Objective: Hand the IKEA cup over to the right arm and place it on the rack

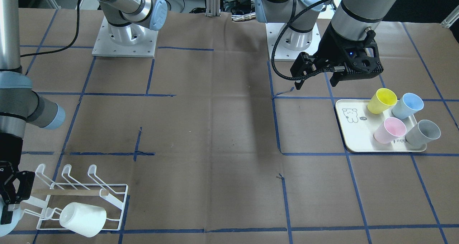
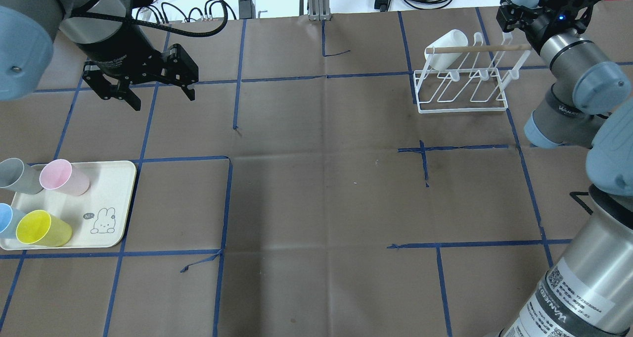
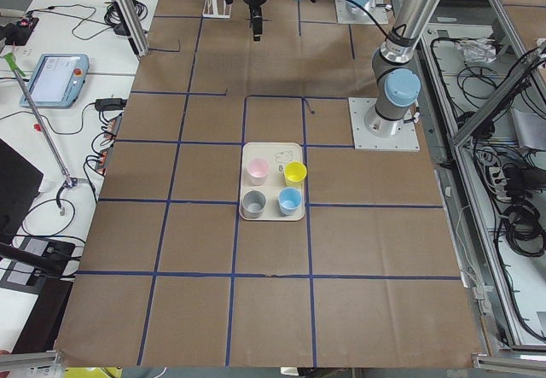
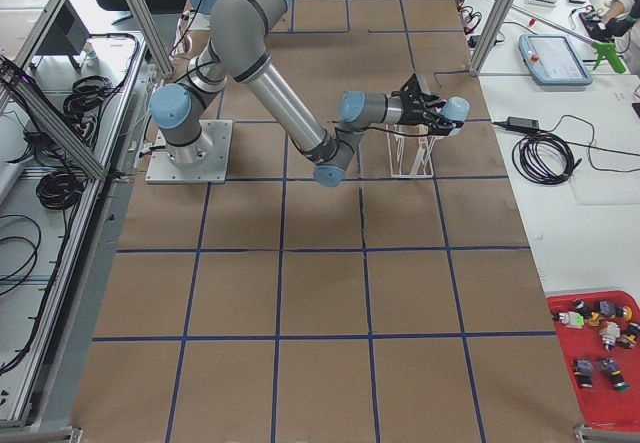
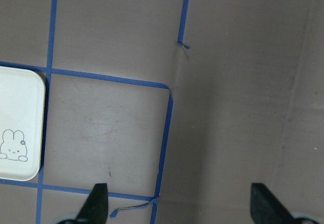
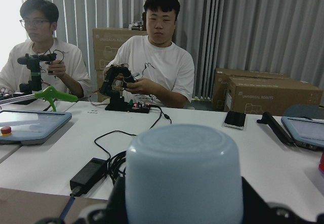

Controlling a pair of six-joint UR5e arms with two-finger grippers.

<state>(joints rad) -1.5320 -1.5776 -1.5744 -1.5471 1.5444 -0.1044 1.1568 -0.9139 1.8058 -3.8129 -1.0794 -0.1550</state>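
Here, brown-papered table, blue tape grid, rack, grey curtains.

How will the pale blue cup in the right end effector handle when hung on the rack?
The pale blue cup looks like smooth plastic, so it is probably light and somewhat slippery. Its round, tapered sides suggest it would roll if dropped. On the rack it would likely sit tilted, like the white cup.
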